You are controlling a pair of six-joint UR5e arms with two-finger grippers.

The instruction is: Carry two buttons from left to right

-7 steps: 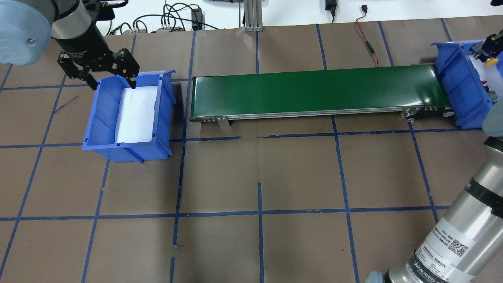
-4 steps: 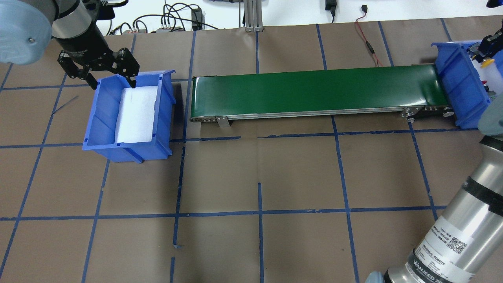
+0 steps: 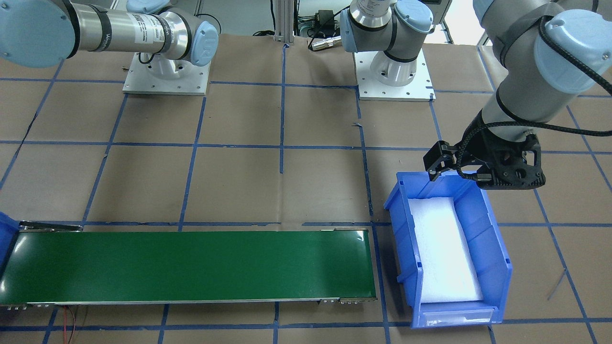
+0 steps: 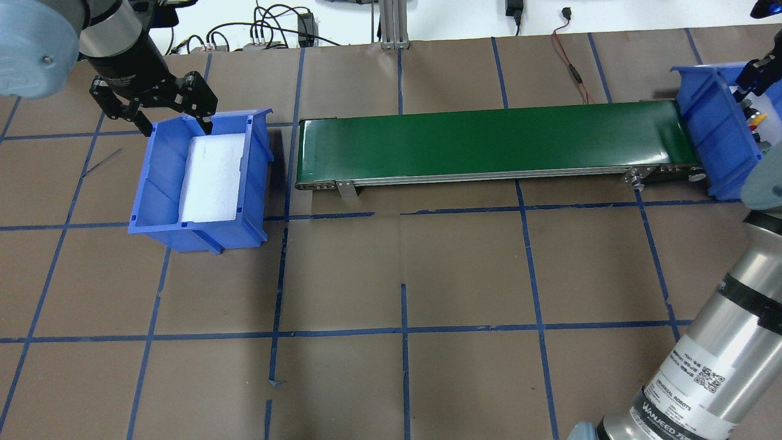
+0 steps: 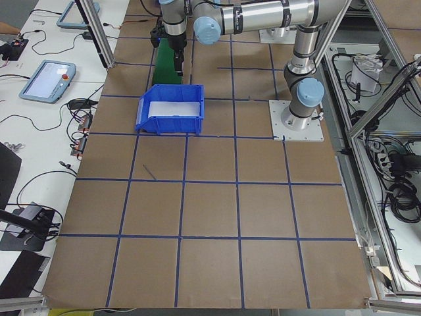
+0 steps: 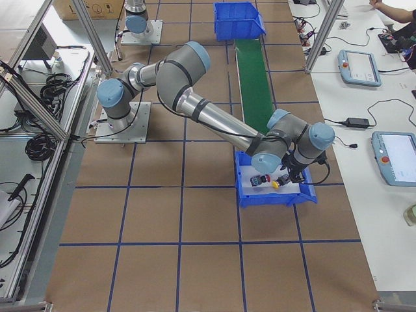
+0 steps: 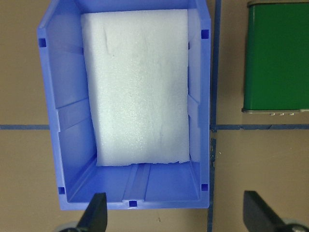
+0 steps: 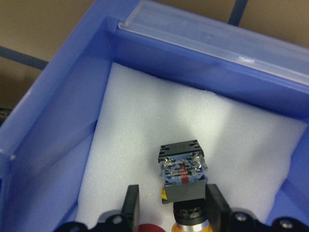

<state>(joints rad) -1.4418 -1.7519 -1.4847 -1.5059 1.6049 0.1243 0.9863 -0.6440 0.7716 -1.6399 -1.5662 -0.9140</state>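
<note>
The yellow-capped button (image 8: 182,169) is inside the right blue bin (image 4: 702,134), over its white foam and between my right gripper's (image 8: 172,191) fingers. The jaws stand slightly apart, with a gap on one side, so the gripper looks open. In the exterior right view the yellow button (image 6: 276,184) is beside the red mushroom-capped button (image 6: 262,180) on the foam. Only the red cap's edge (image 8: 149,228) shows in the right wrist view. My left gripper (image 4: 177,128) is open and empty above the back rim of the left blue bin (image 4: 201,235), which holds only foam.
A green conveyor belt (image 4: 489,137) runs between the two bins. The left bin's foam liner (image 7: 137,87) is bare. Cables and a metal post lie along the table's far edge. Blue tape lines grid the brown table.
The yellow button has gone from hanging at my right gripper above the bin down into the bin. The right arm shifted slightly. The left gripper has barely moved.
</note>
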